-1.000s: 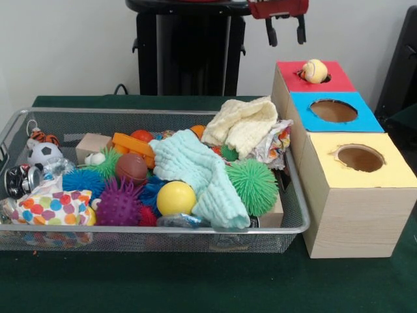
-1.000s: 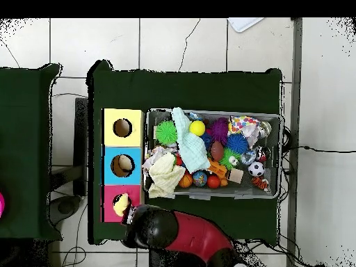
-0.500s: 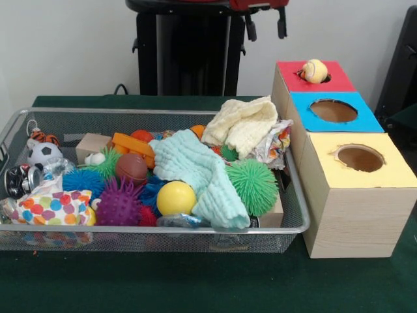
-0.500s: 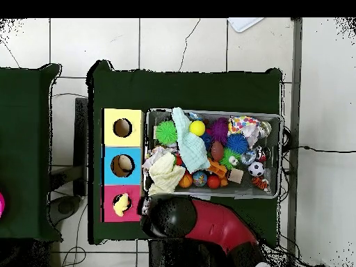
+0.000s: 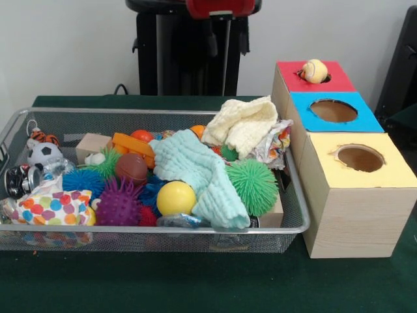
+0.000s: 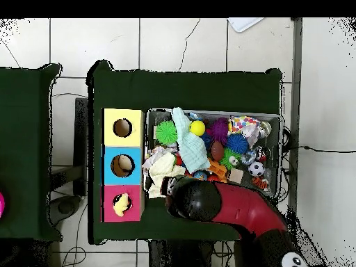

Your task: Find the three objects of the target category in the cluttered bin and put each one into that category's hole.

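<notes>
High at the top edge of the front view, the gripper (image 5: 225, 36) hangs in front of the black pedestal (image 5: 189, 55), its two dark fingers (image 5: 212, 40) spread apart with nothing between them. Below and toward the right edge of that view lies the hole (image 5: 315, 75), a round cut-out in the red-painted top of the farthest wooden box, well apart from the fingers. A yellowish ball (image 5: 315, 70) with a red seam sits lodged in that hole, most of it standing above the rim. The blue-topped box (image 5: 333, 111) and the yellow-topped box (image 5: 359, 158) stand in line nearer the camera, each touching its neighbour; the overhead view shows something pale inside the blue one.

Just beside the boxes is the cluttered bin (image 5: 156, 228), packed with toys: a mint-green cloth (image 5: 195, 171) draped across the middle, a cream cloth (image 5: 244, 125) heaped at the far corner by the boxes, a green spiky ball (image 5: 252, 186), a smooth yellow ball (image 5: 176, 197), a purple spiky ball (image 5: 118, 205), a small brown football (image 5: 131, 167), a soccer ball (image 5: 43, 153) and a polka-dot pouch (image 5: 52, 208) at the near corner.

From overhead, the red and black arm (image 6: 236, 212) reaches up from the bottom, its rounded black end covering the bin's edge nearest the robot base, next to the cream cloth.
</notes>
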Tool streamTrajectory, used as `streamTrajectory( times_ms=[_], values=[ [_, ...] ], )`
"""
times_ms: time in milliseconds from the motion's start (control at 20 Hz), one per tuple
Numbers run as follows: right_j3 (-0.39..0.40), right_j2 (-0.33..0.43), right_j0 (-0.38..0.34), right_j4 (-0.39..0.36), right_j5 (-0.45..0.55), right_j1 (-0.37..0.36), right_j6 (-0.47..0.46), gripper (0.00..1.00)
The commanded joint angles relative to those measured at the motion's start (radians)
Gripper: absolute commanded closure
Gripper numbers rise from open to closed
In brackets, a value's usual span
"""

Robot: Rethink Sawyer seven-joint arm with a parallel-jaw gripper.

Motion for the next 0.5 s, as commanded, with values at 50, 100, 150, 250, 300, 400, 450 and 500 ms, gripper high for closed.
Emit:
streamTrajectory(
  times_ms=[50,100,150,250,300,400,450,500],
  values=[
    [-0.171,0.018,-0.072,-0.14,0.1,0.085,-0.135,0.0],
    [-0.178,0.018,-0.079,-0.155,0.099,0.092,-0.136,0.0],
    [-0.183,0.018,-0.088,-0.173,0.095,0.099,-0.142,0.0],
    [-0.2,0.02,-0.106,-0.22,0.083,0.119,-0.159,0.0],
    [-0.207,0.019,-0.113,-0.243,0.078,0.129,-0.164,0.0],
    [-0.221,0.007,-0.124,-0.297,0.066,0.147,-0.171,0.0],
    [-0.232,-0.002,-0.127,-0.329,0.063,0.156,-0.17,0.0],
    [-0.242,-0.011,-0.132,-0.362,0.052,0.167,-0.169,0.0]
  ],
)
